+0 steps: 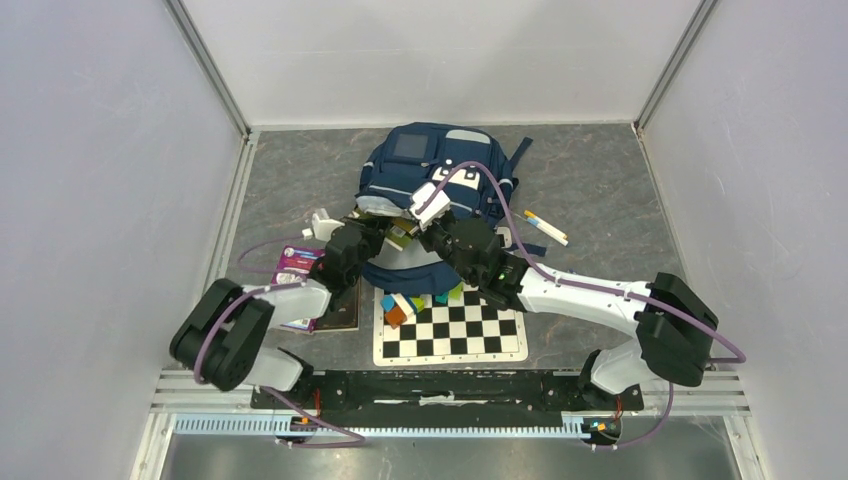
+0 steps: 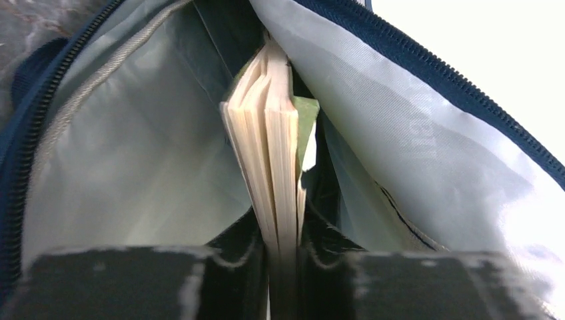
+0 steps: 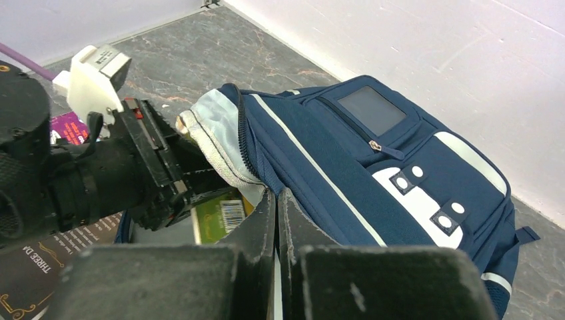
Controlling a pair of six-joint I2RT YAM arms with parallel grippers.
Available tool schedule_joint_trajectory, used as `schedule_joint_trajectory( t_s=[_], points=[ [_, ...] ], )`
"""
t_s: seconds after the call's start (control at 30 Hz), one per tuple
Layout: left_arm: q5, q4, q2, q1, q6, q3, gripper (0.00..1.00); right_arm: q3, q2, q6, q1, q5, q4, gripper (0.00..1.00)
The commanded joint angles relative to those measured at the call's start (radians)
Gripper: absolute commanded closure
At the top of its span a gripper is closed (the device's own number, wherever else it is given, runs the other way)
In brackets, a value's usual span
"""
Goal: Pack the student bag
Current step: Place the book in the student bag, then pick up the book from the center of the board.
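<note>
While I watch from overhead, the student bag [image 1: 440, 165] lies flat on the table [image 1: 600, 180] toward twelve o'clock, its open mouth turned to six o'clock. Both grippers meet at that mouth: the left gripper [image 1: 392, 236] comes in from eight o'clock and the right gripper [image 1: 426, 230] from four o'clock, almost touching one another. At six o'clock from the bag lies a chessboard [image 1: 455, 335] with coloured blocks [image 1: 415, 302] on its far edge. Two pens [image 1: 545, 227] lie at three o'clock of the bag, and a purple booklet [image 1: 297, 265] and a dark book [image 1: 342, 305] sit at about eight o'clock. On the left wrist camera, I see the left jaws clamped on a book [image 2: 276, 153], pinching its page block at six o'clock of the frame. It stands on edge with its pale pages toward me, inside the bag's grey lining [image 2: 133, 153], with the blue zipper [image 2: 26, 133] running up the nine o'clock side. On the right wrist camera, the right jaws are pressed together, tips against the bag's rim where navy fabric meets the pale lining; I cannot tell whether they nip any cloth. The bag stretches away toward two o'clock, and the left gripper's black body sits at nine o'clock, reaching into the mouth above a green cover [image 3: 223, 213] with a barcode.
</note>
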Motion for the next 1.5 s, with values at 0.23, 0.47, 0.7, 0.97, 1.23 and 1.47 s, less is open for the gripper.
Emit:
schedule_joint_trajectory(
  t_s=[0.23, 0.47, 0.7, 0.97, 1.23, 1.47],
  points=[
    [0.015, 0.015, -0.067, -0.005, 0.244, 0.038, 0.20, -0.019, -0.021, -0.063, -0.002, 0.018, 0.076, 1.00],
    [-0.081, -0.506, -0.405, 0.001, 0.381, 0.029, 0.00, -0.037, -0.045, -0.063, -0.002, 0.026, 0.078, 1.00],
    [-0.001, -0.950, -0.781, 0.080, 0.444, -0.020, 0.00, -0.058, -0.062, -0.058, -0.002, 0.032, 0.075, 1.00],
    [-0.102, -1.358, -1.113, 0.155, 0.378, -0.015, 0.00, -0.085, -0.090, -0.053, -0.002, 0.045, 0.066, 1.00],
    [-0.123, -1.335, -1.072, 0.197, 0.378, -0.017, 0.00, -0.062, -0.069, -0.042, -0.002, 0.010, 0.023, 1.00],
    [0.181, -1.149, -0.845, 0.501, 0.559, 0.042, 0.00, -0.038, -0.060, -0.064, -0.002, 0.004, -0.024, 1.00]
  ],
)
